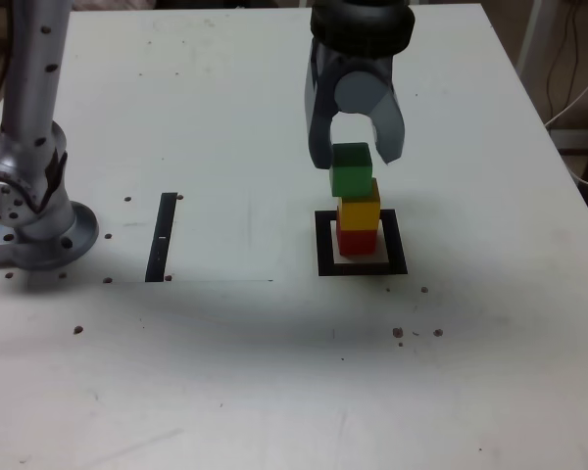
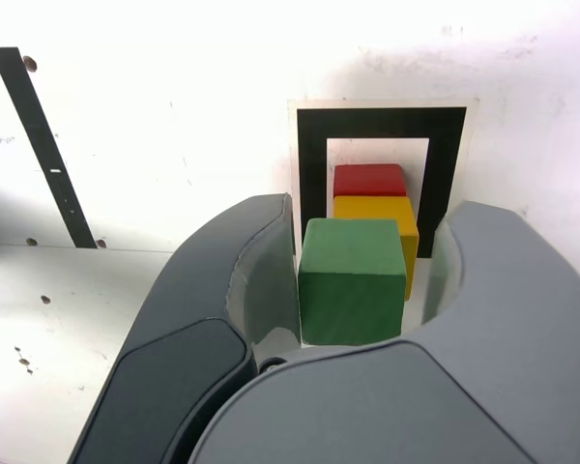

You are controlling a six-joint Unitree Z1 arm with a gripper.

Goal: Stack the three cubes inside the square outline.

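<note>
The three cubes stand in one tower inside the square outline (image 1: 325,245) (image 2: 311,164). The red cube (image 1: 357,240) (image 2: 369,180) is at the bottom, the yellow cube (image 1: 359,211) (image 2: 372,207) sits on it, and the green cube (image 1: 351,171) (image 2: 351,285) is on top, turned slightly. My gripper (image 1: 355,152) (image 2: 365,217) hangs over the tower, open, with a finger on either side of the green cube. A gap shows between the cube and one finger in the wrist view.
A thin black strip (image 1: 163,237) (image 2: 43,145) lies on the white table to the exterior view's left of the tower. The arm's metal base (image 1: 29,220) stands at the far left. Small dark specks dot the tabletop. Cables hang past the table's right edge.
</note>
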